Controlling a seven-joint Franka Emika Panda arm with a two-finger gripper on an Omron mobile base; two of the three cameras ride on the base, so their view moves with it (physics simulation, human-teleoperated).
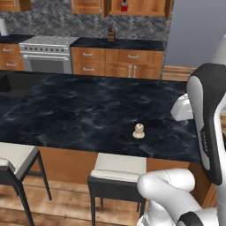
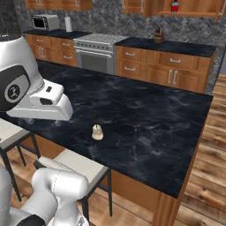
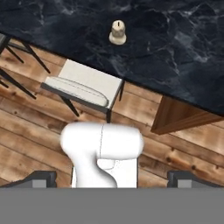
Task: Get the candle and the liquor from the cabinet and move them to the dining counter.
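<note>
Where stools (image 1: 117,170) stand, candle (image 1: 139,131) (upright)

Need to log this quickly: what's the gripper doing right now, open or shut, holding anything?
Gripper: open and empty, its fingertips wide apart; the candle stands free on the dining counter.

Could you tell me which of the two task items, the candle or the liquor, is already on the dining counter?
The candle: it stands upright on the dining counter near the stool side. The liquor sits in the open cabinet on the far wall.
</note>
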